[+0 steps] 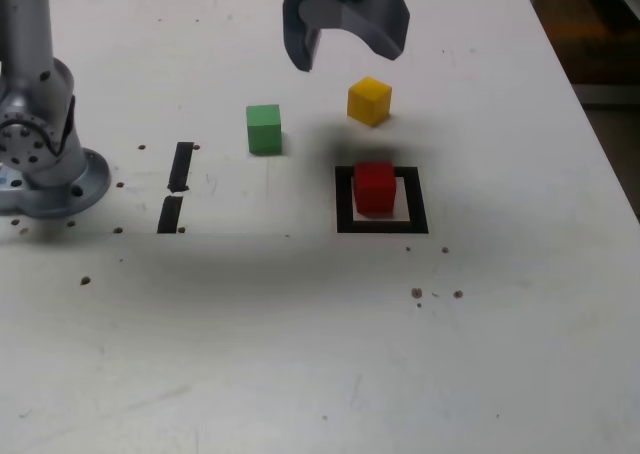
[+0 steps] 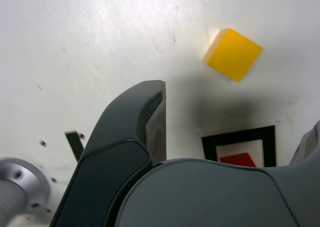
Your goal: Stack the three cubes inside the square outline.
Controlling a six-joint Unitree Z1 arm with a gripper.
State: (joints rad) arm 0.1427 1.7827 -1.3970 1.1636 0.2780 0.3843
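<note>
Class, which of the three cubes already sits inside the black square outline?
The red cube; the green cube and the yellow cube both lie outside the outline, on the bare table.

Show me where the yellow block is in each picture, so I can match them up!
Exterior view: the yellow block is above the middle, a bit toward the exterior view's right, just under the open gripper.
Wrist view: the yellow block is beyond the open gripper's tips.
Landmark in both: the black square with the red block inside, near the yellow block.
</note>
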